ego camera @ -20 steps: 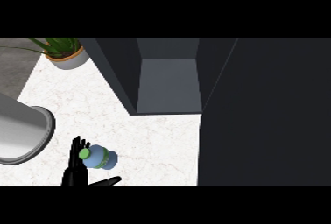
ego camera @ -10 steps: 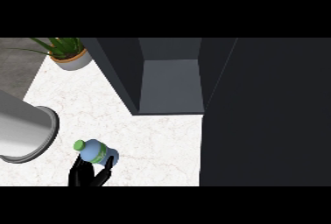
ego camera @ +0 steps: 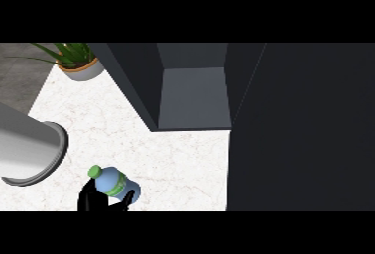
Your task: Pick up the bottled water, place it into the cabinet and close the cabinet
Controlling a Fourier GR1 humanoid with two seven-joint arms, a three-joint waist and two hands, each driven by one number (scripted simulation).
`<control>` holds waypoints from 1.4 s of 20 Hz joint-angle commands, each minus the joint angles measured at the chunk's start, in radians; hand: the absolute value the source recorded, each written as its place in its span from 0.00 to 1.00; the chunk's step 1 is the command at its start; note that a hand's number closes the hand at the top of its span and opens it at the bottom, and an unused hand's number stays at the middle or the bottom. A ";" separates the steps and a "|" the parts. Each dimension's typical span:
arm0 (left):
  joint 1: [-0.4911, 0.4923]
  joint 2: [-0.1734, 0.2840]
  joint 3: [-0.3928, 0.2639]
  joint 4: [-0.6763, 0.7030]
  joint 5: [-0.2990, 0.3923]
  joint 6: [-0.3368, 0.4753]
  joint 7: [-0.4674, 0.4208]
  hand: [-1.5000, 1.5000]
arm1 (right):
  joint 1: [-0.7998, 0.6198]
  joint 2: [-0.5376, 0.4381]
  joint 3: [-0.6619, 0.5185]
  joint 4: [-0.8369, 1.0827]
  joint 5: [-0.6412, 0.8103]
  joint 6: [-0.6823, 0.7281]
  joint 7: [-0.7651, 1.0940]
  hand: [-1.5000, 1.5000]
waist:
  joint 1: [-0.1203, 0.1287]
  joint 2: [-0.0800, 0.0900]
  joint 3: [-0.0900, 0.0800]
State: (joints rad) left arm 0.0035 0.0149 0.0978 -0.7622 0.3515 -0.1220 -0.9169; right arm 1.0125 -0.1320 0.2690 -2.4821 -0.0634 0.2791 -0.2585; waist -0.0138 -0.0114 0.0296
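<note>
Bottled water [ego camera: 115, 182] lifted, left hand [ego camera: 95, 199] apparently gripping

White marbled table [ego camera: 176, 154]. At far left corner, potted plant [ego camera: 79, 63]. Along left edge, large grey round vessel [ego camera: 29, 149], partly cut off. Dark open cabinet [ego camera: 192, 94] standing at back, door [ego camera: 300, 129] reaching to near edge on right.

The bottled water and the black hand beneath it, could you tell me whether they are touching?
Touching. The head view shows the hand with its fingers curled round the lower part of the bottled water, no gap between them.
</note>
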 commanded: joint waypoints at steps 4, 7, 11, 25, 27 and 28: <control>-0.119 0.020 -0.034 0.063 -0.027 -0.066 0.044 1.00 | 0.026 0.003 0.022 -0.088 -0.020 -0.008 0.031 0.00 | -0.014 0.012 -0.032; -0.114 -0.013 -0.084 0.037 -0.042 -0.050 0.032 1.00 | 0.021 -0.006 0.009 -0.053 -0.010 0.004 0.012 0.00 | -0.013 0.011 -0.031; -0.166 -0.010 -0.070 0.022 -0.030 -0.075 0.095 1.00 | -0.020 -0.009 -0.017 -0.088 -0.088 -0.014 0.101 0.00 | 0.005 0.013 -0.030; -0.193 -0.015 -0.357 -0.427 0.072 0.277 0.450 1.00 | 0.016 0.005 0.014 -0.112 -0.057 -0.025 0.098 0.00 | 0.007 0.006 -0.029; -0.277 -0.015 -0.383 -0.336 0.032 0.355 0.391 1.00 | 0.023 0.005 0.014 -0.083 -0.056 -0.005 0.043 0.00 | -0.007 0.008 -0.029; -0.357 -0.015 -0.376 -0.312 0.047 0.371 0.447 1.00 | -0.025 0.013 -0.003 -0.043 -0.063 -0.016 0.054 0.00 | -0.005 0.010 -0.029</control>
State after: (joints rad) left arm -0.2478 0.0005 -0.2466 -1.0794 0.4185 0.1496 -0.5210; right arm 0.9900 -0.1190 0.2807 -2.4813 -0.0640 0.2662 -0.2290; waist -0.0139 -0.0033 0.0004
